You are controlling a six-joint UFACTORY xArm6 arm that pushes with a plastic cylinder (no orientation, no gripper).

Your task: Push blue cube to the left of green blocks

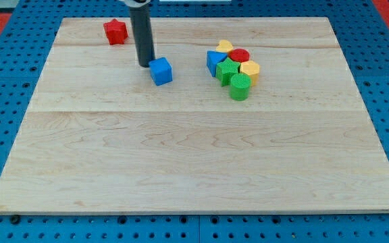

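The blue cube (161, 71) lies on the wooden board (194, 155), left of the cluster and apart from it. My tip (146, 64) stands just to the cube's upper left, close to or touching it. The cluster at the view's upper middle right holds a green star-shaped block (227, 70) and a green cylinder (240, 88), with a blue triangular block (215, 62) at its left side.
The cluster also holds a red cylinder (240, 55), a yellow heart-like block (225, 46) and a yellow hexagonal block (250, 70). A red star block (115, 31) lies at the board's upper left. A blue pegboard (5, 54) surrounds the board.
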